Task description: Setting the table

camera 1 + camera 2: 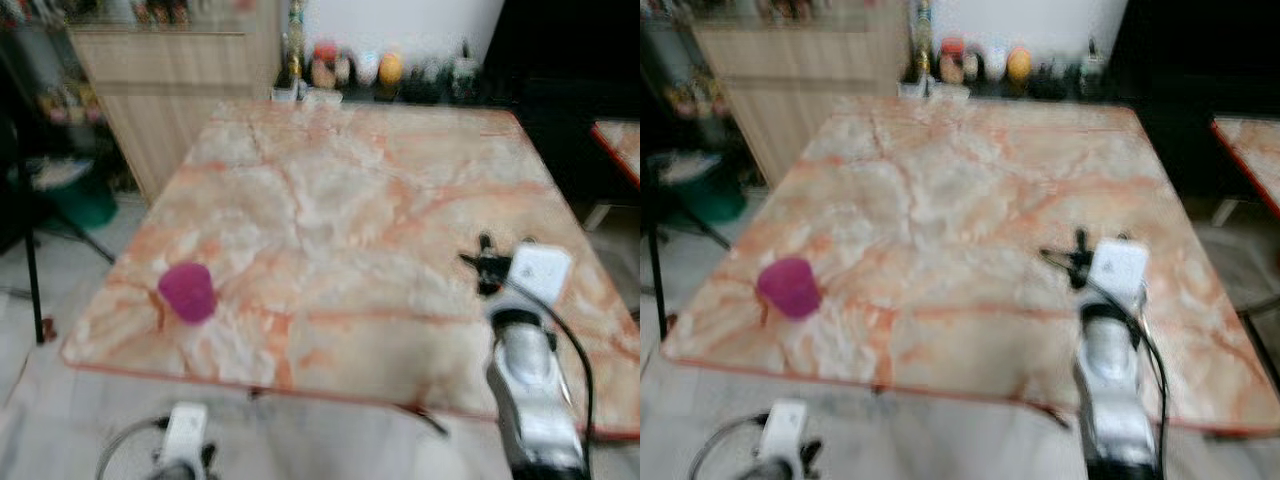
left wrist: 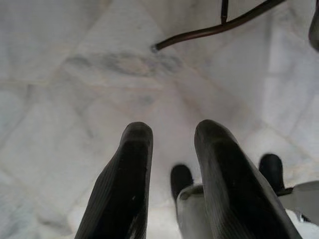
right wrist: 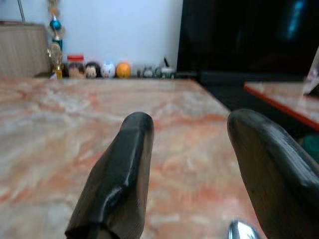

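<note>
Probably light and rigid, the magenta cup (image 1: 187,291) suits a grasp across its wall, while right gripper (image 1: 487,263) and left gripper (image 2: 172,149) both stand apart, empty.

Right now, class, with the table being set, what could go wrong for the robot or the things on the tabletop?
1. The magenta plastic cup stands near the marble-patterned table's near left corner; a bump could tip it off.
2. The right gripper, fingers apart, hovers over the table with a black cable trailing that might snag.
</note>
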### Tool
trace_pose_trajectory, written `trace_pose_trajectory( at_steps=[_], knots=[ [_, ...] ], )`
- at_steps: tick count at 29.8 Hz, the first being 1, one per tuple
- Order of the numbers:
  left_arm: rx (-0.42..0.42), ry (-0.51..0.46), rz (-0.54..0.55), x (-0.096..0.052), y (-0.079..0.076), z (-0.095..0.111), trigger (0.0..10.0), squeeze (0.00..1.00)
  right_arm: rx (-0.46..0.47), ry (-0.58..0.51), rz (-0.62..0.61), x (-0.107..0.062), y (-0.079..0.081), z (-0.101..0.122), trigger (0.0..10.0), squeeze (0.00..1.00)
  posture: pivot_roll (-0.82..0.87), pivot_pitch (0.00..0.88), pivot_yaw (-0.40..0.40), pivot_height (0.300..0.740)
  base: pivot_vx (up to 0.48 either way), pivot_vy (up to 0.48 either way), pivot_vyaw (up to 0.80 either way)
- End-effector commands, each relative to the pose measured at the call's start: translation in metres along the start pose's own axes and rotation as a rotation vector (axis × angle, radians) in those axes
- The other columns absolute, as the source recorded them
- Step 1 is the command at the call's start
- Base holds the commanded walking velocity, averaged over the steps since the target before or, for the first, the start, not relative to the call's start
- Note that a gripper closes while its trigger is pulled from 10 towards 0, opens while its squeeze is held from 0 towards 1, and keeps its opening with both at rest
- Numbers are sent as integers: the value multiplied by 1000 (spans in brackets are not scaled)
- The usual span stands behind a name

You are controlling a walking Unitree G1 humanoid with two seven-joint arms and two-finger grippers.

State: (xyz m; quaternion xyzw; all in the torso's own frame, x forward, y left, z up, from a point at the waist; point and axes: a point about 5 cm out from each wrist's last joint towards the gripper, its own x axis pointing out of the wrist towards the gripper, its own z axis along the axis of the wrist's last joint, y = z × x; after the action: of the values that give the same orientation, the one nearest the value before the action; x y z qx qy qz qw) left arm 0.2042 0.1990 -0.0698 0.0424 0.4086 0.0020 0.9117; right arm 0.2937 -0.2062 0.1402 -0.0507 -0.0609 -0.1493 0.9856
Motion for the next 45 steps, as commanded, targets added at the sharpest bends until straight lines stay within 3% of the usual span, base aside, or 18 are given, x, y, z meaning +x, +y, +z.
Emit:
trace_pose_trajectory(
  at_steps=[1,11,18,28,36,37,41,44,45],
  knots=[
    [15,25,19,-3,10,-7,10000,0,15,2,15,-1,5,1,10000,0,-7,0,-27,740,0,0,0],
    [24,25,22,-3,12,-7,10000,0,12,24,17,-3,6,-1,10000,0,-5,0,-28,740,0,-234,0],
    [29,26,27,-3,10,-8,10000,0,15,124,1,-11,0,-17,10000,0,-9,0,-26,740,0,-336,0],
    [28,26,28,-3,11,-8,10000,0,14,184,25,-12,1,-24,10000,0,-7,0,-26,740,0,0,0],
    [28,25,28,-2,11,-6,10000,0,6,293,5,-18,0,-36,10000,35,-12,0,-23,740,0,0,0],
    [29,24,26,-2,11,-6,10000,0,11,344,-7,-20,-2,-41,10000,1000,-16,0,-20,740,0,0,0],
    [30,24,23,-2,11,-5,10000,0,45,484,-42,-27,-8,-53,10000,1000,-17,0,-20,740,0,0,0],
    [29,24,23,-2,10,-5,10000,0,53,518,-70,-25,-16,-53,10000,1000,-15,0,-20,740,0,0,0],
    [30,24,23,-2,10,-5,10000,0,49,525,-66,-22,-18,-51,10000,745,-16,0,-20,740,0,0,0]
  ],
)
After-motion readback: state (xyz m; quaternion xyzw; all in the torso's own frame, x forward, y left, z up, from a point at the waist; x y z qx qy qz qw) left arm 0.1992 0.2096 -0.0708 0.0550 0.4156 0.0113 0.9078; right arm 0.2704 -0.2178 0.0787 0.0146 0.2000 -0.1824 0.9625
